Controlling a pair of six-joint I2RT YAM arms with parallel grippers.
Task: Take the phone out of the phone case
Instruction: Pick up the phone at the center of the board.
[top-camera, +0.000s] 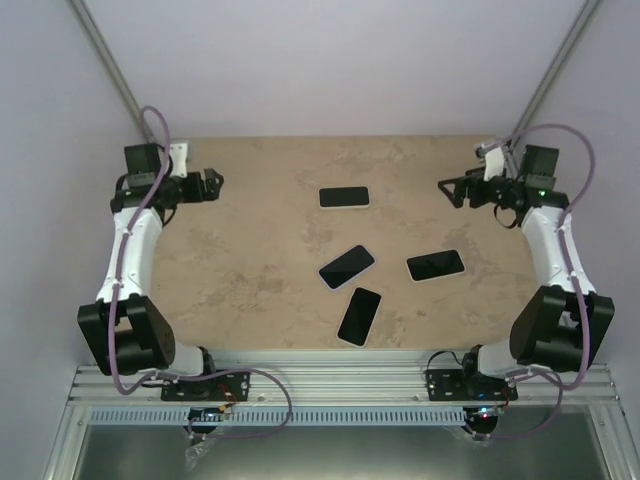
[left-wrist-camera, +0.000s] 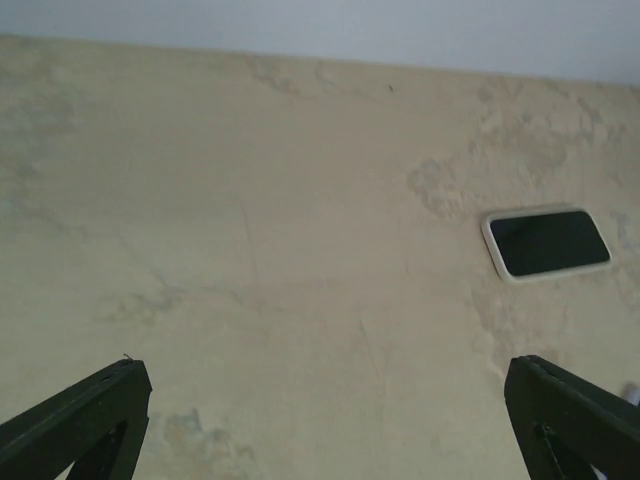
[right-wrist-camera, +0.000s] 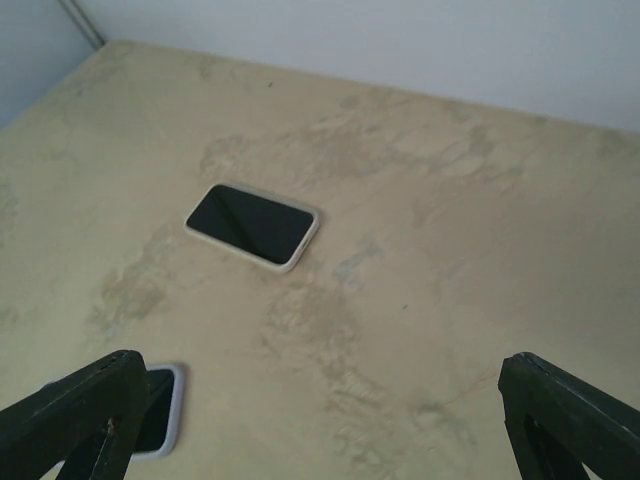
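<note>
Table (top-camera: 240, 260), marbled beige, carried four phones, all screen-up; far phone (top-camera: 344, 197) at 12 o'clock from the table's middle, in a pale case; centre phone (top-camera: 347, 266), tilted, pale-rimmed; right phone (top-camera: 435, 265) at 3 o'clock, pale-rimmed; dark phone (top-camera: 359, 315) at 6 o'clock, with a thin pale rim showing, but whether it had a case could not be told.

Left gripper (top-camera: 215, 183) hung at 10 o'clock, jaws wide apart on nothing; right gripper (top-camera: 447, 190) hung at 2 o'clock, jaws likewise apart and empty; both stood well apart from every phone.

Task judged unstarted.

Hazards: the intended phone was not evident, so a wrong pick was possible; the phones lay flat, so descending jaws could skid off a rim or shove the phone along; prying with the case unpinned would likely lift both together; centre phone and dark phone lay near each other, so a reach for one might knock the other.
</note>
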